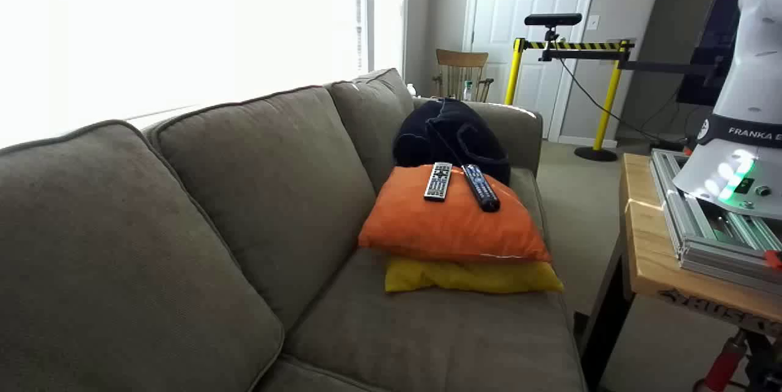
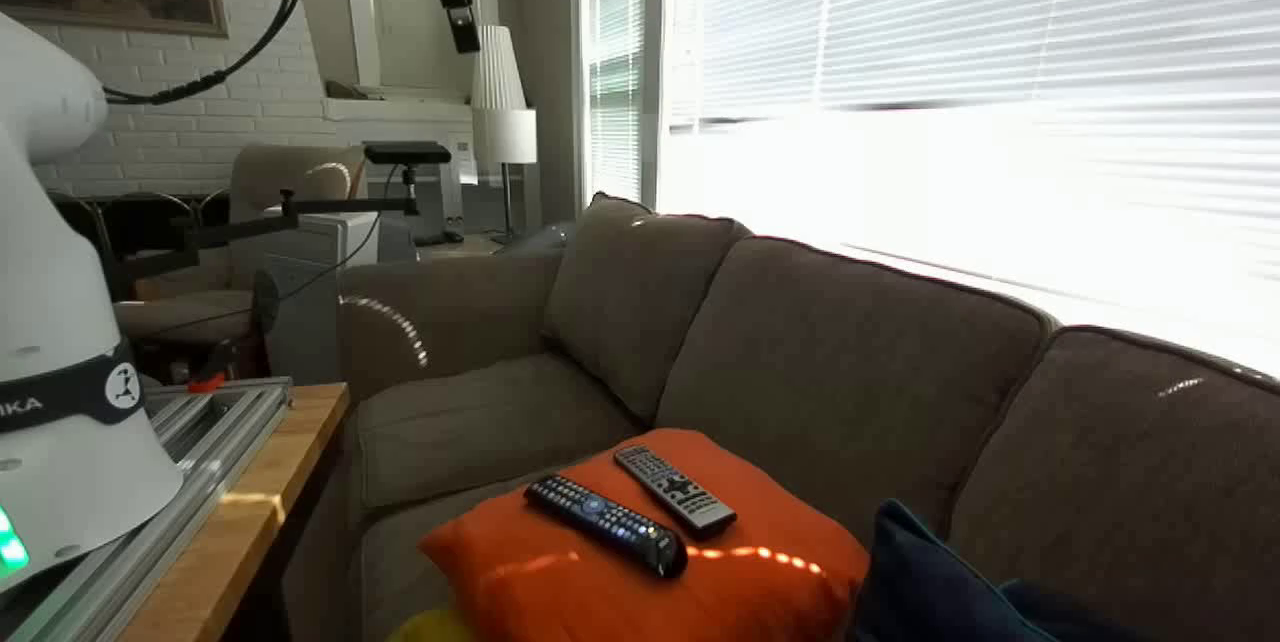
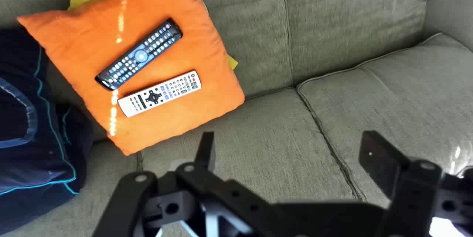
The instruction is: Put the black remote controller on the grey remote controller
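The black remote controller (image 3: 138, 55) lies face up on an orange pillow (image 3: 207, 100). It also shows in both exterior views (image 1: 480, 187) (image 2: 605, 524). The grey remote controller (image 3: 159, 93) lies face up beside it on the same pillow, apart from it, and shows in both exterior views (image 1: 438, 182) (image 2: 675, 489). My gripper (image 3: 288, 144) is open, with its fingers wide apart and nothing between them. In the wrist view the pillow and both remotes are up and left of the fingers. In an exterior view the gripper (image 2: 462, 27) hangs high above the couch.
A yellow pillow (image 1: 473, 275) lies under the orange one on the grey-brown couch (image 1: 415, 337). A dark blue cloth bundle (image 1: 452, 132) lies against the pillow. Couch back cushions (image 2: 850, 352) rise behind. The arm's wooden table (image 1: 647, 239) stands beside the couch.
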Available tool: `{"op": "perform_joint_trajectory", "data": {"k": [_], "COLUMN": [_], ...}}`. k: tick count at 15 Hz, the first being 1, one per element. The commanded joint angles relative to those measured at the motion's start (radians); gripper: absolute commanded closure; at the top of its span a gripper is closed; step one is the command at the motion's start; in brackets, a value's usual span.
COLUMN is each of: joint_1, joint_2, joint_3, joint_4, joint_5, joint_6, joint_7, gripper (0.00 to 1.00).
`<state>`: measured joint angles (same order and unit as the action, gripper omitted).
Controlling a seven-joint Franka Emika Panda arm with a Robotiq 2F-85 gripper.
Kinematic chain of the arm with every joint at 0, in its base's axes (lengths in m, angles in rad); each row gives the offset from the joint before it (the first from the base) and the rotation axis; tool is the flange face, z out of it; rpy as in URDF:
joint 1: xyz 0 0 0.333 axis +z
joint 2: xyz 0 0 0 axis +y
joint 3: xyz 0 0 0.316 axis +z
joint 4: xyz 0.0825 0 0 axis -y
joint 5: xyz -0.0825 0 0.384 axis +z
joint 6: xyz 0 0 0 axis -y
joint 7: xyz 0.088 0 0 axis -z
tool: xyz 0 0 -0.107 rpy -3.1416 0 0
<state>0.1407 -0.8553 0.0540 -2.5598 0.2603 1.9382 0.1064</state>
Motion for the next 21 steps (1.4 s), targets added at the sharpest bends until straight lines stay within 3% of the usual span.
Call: {"op": "perform_joint_trajectory", "data": {"k": [1, 5, 8, 13, 16, 19, 21], "joint_1": [-0.015, -0.015, -0.099, -0.229, -0.311, -0.376, -0.383], "joint_2": [0.000, 0.000, 0.052, 0.185, 0.277, 0.369, 0.422], "joint_3": [0.010, 0.010, 0.061, 0.083, 0.111, 0.142, 0.135], "joint_4": [0.002, 0.002, -0.038, -0.148, -0.199, -0.200, -0.179], "joint_5": [0.009, 0.009, -0.057, -0.098, -0.142, -0.174, -0.167], "joint_6": [-0.004, -0.004, 0.149, 0.479, 0.616, 0.639, 0.570], "joint_7": [-0.009, -0.009, 0.065, 0.186, 0.304, 0.450, 0.512], "gripper": [0.00, 0.00, 0.00, 0.00, 0.00, 0.00, 0.00]}}
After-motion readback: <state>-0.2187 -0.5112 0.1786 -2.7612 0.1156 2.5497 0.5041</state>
